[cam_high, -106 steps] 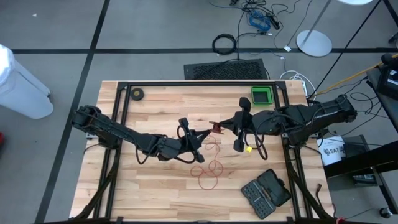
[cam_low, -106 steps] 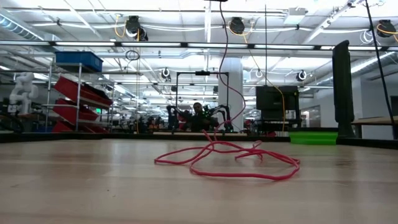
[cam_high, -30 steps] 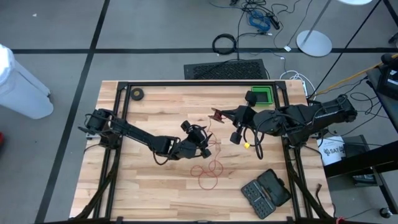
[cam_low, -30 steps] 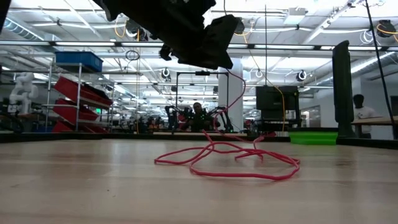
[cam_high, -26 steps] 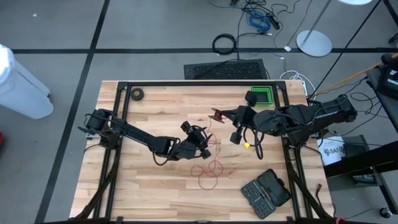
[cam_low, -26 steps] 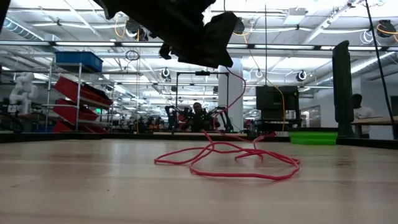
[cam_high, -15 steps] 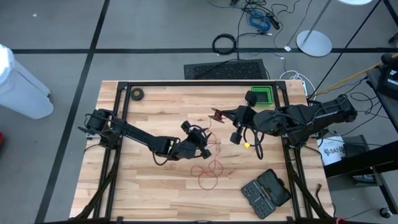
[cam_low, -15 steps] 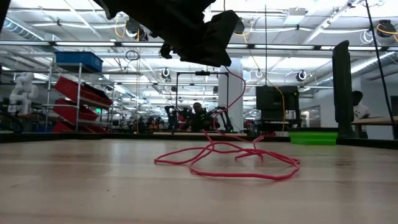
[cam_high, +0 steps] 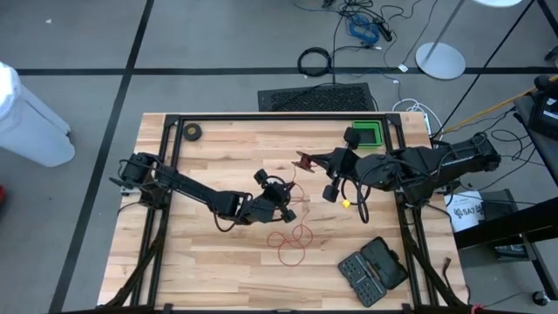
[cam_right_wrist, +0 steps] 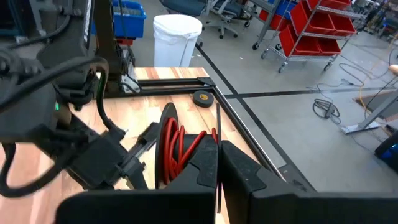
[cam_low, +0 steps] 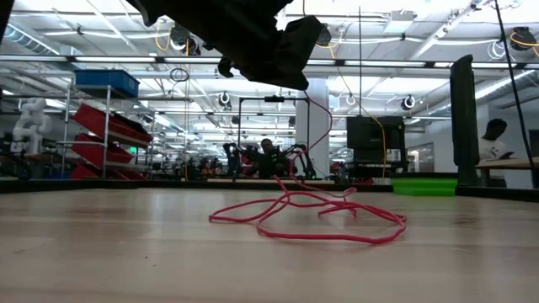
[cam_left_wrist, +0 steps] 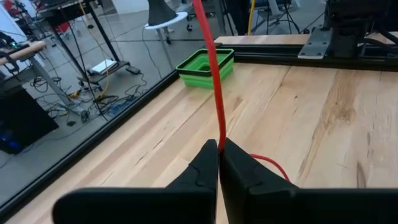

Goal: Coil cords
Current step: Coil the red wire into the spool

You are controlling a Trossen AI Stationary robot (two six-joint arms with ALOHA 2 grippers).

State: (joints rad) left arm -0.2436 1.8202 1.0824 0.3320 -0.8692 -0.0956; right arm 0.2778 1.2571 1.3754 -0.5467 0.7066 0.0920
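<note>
The red cord runs from its black reel [cam_high: 303, 160] down to loose loops [cam_high: 292, 237] lying on the wooden table; the low view shows the pile of cord [cam_low: 307, 215]. Above the table's middle, my right gripper [cam_high: 317, 162] is shut on the reel [cam_right_wrist: 169, 144], which has red turns wound on it. My left gripper [cam_high: 291, 199] is lower, just left of the loops, shut on the cord's free stretch [cam_left_wrist: 214, 74]. In the low view it shows as a dark mass [cam_low: 290, 50] at the top. My left gripper pinches a single strand of the red cord [cam_left_wrist: 219, 138] between its two fingertips, coming from the table's left and slanting a little down. The strand rises straight from the fingers toward the reel; behind them it drops slack [cam_left_wrist: 267, 163] to the table. My right gripper holds the reel at its side [cam_right_wrist: 200, 147], coming from the table's right and tipped slightly down. Its own fingers hide which part they are on. The reel stands on edge, lifted well clear of the table, and cord hangs from it.
A green bin [cam_high: 367, 133] stands at the far right. A black case [cam_high: 373, 269] lies at the near right, and a small black roll [cam_high: 193, 132] at the far left. A black frame [cam_high: 261, 117] rims the table. People show far off in the room.
My left gripper has moved lower, its fingers shut on the red cord. The loops on the table lie as before.
</note>
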